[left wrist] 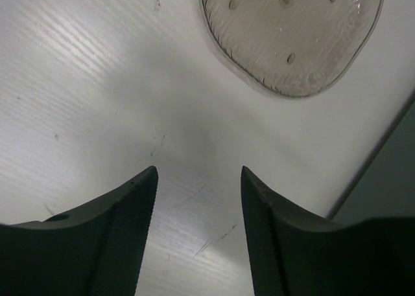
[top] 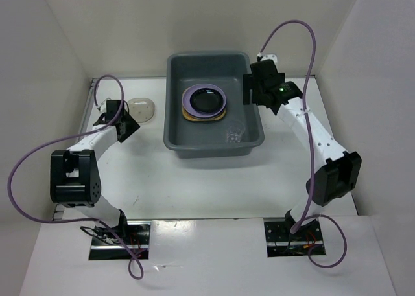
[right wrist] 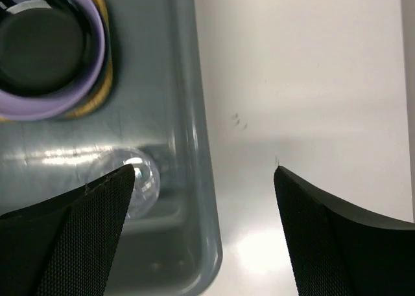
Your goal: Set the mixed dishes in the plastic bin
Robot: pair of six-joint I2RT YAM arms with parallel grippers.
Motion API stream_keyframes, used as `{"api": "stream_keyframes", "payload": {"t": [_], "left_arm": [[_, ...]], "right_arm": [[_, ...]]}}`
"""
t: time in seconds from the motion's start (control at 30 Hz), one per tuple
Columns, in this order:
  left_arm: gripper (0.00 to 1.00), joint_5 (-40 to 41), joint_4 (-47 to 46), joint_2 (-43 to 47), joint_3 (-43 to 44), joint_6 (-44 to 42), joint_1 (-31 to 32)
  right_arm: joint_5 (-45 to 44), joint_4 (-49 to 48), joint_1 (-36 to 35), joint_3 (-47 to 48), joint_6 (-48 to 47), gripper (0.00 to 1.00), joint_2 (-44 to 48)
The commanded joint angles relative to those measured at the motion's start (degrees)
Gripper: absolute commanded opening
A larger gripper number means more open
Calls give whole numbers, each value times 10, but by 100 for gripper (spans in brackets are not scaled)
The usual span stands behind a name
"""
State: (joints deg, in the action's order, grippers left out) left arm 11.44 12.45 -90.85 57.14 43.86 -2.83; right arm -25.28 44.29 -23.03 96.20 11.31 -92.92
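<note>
The plastic bin (top: 176,131) stands at the table's middle back. In it the lilac plate (top: 189,105) lies on a yellow-brown edge, likely the bamboo tray (top: 188,116), with the small black dish (top: 206,100) on top. The clear glass cup (top: 235,135) sits in the bin's near right corner. A pale round dish (top: 141,108), likely the small beige dish, lies on the table left of the bin. My left gripper (top: 130,124) is open and empty just short of it (left wrist: 292,37). My right gripper (top: 250,89) is open and empty over the bin's right rim (right wrist: 202,147). The sunburst plate is not seen.
White walls close in the table at the back and both sides. In the left wrist view the bin's dark wall (left wrist: 389,179) is at the right edge. In the right wrist view the cup (right wrist: 139,179), lilac plate (right wrist: 58,100) and black dish (right wrist: 39,50) lie left of the rim.
</note>
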Motion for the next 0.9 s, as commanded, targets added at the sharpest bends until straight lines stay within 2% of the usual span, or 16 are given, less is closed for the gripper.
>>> {"api": "stream_keyframes", "payload": {"t": [0.0, 0.13, 0.43, 0.63, 0.73, 0.87], "left_arm": [[60, 25, -82, -23, 21, 29, -6], [53, 46, -123, -59, 26, 54, -6], [54, 62, -206, -122, 40, 125, -12], [54, 32, -226, -175, 62, 158, -32], [52, 26, -226, -200, 85, 158, -32], [44, 21, -226, -221, 98, 163, -32]], "right_arm": [[11, -35, -13, -38, 14, 93, 49], [10, -20, -8, -38, 20, 93, 49], [-1, 29, -8, -55, 32, 91, 44], [-14, 40, -8, -61, 32, 91, 38], [-25, 40, -8, -66, 32, 91, 33], [-30, 45, -8, -61, 32, 91, 27]]}}
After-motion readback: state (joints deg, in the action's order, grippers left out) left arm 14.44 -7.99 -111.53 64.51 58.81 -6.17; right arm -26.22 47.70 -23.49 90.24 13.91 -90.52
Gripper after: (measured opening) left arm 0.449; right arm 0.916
